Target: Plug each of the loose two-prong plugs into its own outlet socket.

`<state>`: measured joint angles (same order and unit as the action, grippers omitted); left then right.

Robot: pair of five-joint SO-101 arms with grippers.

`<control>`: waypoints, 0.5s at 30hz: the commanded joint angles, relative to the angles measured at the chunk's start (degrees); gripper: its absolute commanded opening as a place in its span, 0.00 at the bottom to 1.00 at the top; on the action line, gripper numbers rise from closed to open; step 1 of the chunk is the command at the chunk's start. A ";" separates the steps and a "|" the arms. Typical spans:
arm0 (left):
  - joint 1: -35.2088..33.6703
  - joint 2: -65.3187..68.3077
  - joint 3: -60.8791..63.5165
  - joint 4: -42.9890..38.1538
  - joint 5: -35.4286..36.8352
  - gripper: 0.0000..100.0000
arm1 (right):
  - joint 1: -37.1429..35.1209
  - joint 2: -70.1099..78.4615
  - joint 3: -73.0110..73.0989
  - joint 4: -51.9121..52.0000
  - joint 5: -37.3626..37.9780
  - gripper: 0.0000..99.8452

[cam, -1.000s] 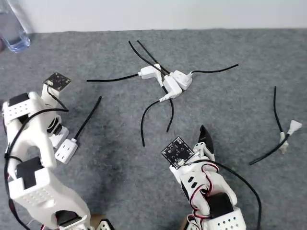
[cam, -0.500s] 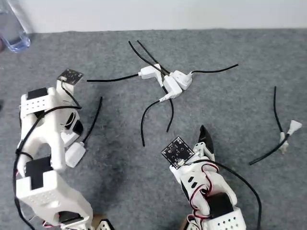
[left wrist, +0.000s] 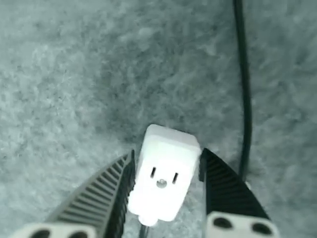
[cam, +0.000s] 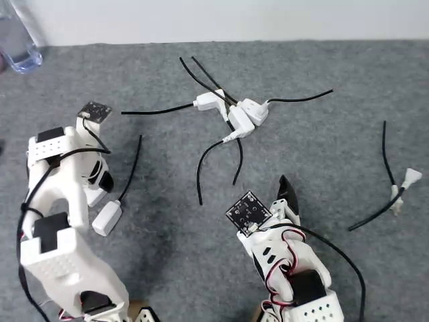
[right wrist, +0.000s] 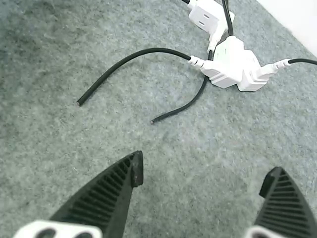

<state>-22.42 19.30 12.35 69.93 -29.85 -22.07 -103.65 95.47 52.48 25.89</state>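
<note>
Roughly partway, by my reading: the cluster of white plugs and sockets in the upper middle of the high view looks joined up, with black cords fanning out from it, though I cannot tell how many pairs in it are truly seated. At least two pairs are left. Two white two-prong plugs on black cords lie loose together at the right edge of that view, on the grey felt table cover, well apart from everything else. The likely partner of one, a white rectangular outlet socket block, sits in the left gripper: the black ribbed fingers press on its two flanks, and its slotted face is turned toward the wrist camera. From above, a second, loose block shows at lower left, tilted, just beside the left arm, its thin black cord trailing up the frame. The right gripper has its jaws spread wide with nothing between them. It sits low in the middle of the high view, pointed toward the cluster and apart from it. Sockets and loose plugs are on opposite sides of the table; my judgement is that bringing them together is the remaining work.
</note>
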 commanded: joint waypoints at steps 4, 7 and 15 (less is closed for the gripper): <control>-0.53 0.44 -2.68 1.41 -1.32 0.19 | 0.31 -0.40 0.97 -1.01 0.53 0.37; -0.53 0.88 -5.93 3.69 -1.32 0.10 | 0.40 -0.40 0.97 -1.01 0.53 0.37; -0.44 0.70 -6.81 8.09 -3.08 0.01 | 0.40 -0.40 0.97 -1.01 0.53 0.37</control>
<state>-22.68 20.62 7.52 76.26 -30.99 -22.07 -103.65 95.47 52.48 25.89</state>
